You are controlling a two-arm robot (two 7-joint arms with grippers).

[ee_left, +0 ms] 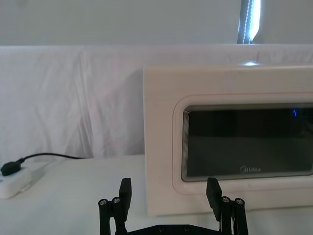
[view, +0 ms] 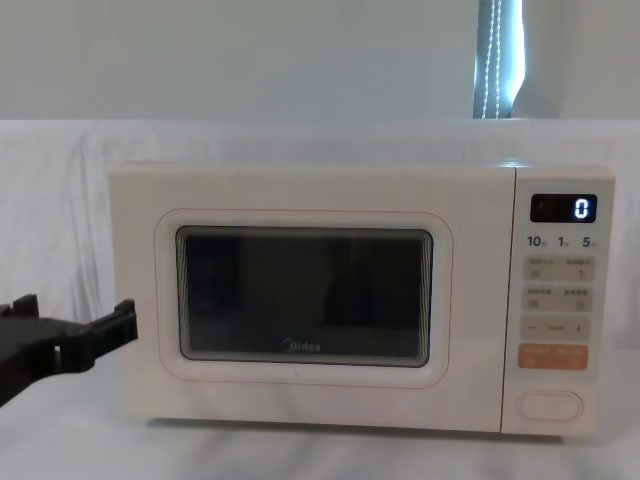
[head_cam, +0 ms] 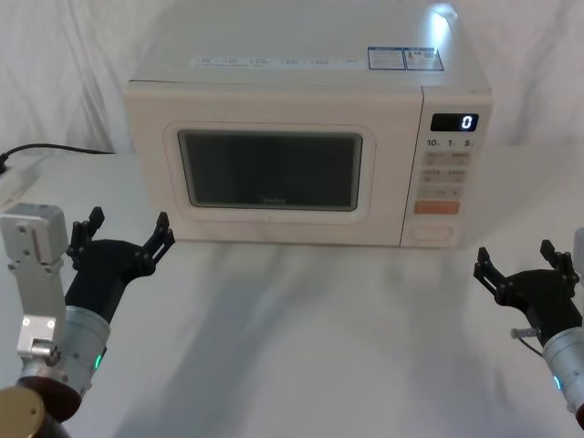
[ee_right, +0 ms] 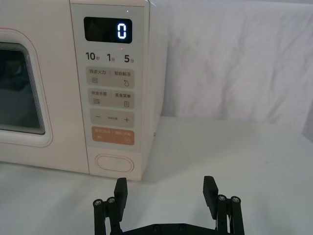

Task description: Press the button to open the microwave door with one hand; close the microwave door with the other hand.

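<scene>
Cream plastic covers the whole microwave [head_cam: 301, 137], which sits at the back of a white-draped surface [head_cam: 301, 347] with its front facing the robot. The microwave door [view: 300, 300] is shut flush with the body, its dark glass window carrying the "Midea" mark along the lower edge. To the right of the door runs the control panel, where a blue-lit display [ee_right: 108, 30] reads "0". Below the small pale keys and the orange key [ee_right: 113, 137] lies the button [ee_right: 113, 163], an oval key, at the bottom of the panel near the lower right corner of the front.

The left claw [head_cam: 125, 239] hovers above the surface in front of the microwave's lower left corner, its fingers spread wide and holding nothing, apart from the door. The right claw [head_cam: 516, 265] hangs low to the right of the microwave, in front of and a little right of the button, also spread wide and empty, not touching the panel. A black cable [ee_left: 49, 157] lies on the surface to the left, ending at a white plug block [ee_left: 13, 181].
</scene>
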